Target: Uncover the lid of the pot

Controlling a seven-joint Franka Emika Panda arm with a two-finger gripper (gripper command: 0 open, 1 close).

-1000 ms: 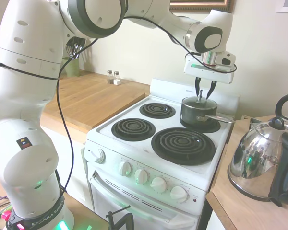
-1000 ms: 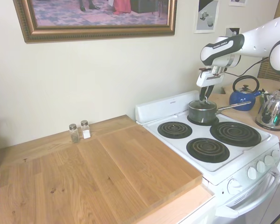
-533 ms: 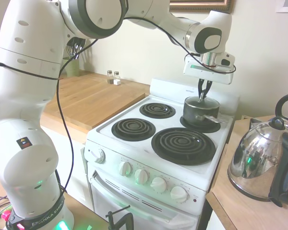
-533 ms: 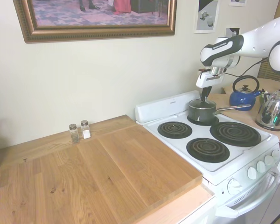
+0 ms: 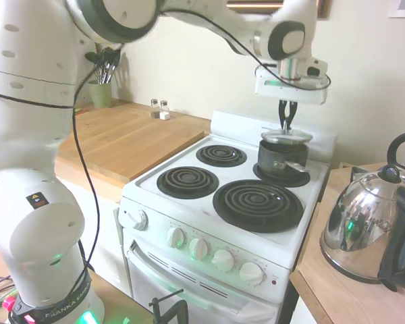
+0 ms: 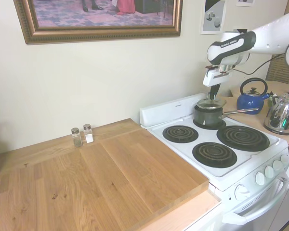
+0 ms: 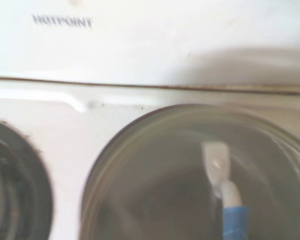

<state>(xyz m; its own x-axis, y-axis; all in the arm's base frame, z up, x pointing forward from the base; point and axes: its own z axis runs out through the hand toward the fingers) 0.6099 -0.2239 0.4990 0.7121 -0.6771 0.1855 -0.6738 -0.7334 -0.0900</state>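
The gripper [image 5: 285,123] is hanging over the back right burner of the stove [image 5: 189,202], its jaws pinched narrow on the upright knob of the lid [image 5: 286,138]. The lid is sitting between and just under the fingertips, raised a little above the pot [image 5: 278,159] and apart from its rim. The pot is resting on that burner, its silvery handle pointing toward the counter on the right.

From left to right in the first exterior view, two shakers [image 5: 158,109] are standing on the wooden counter [image 5: 121,138], four coil burners are lying on the stove, and one chrome kettle [image 5: 364,233] is standing near the pot's handle. One blue kettle [image 6: 251,97] is sitting behind it.
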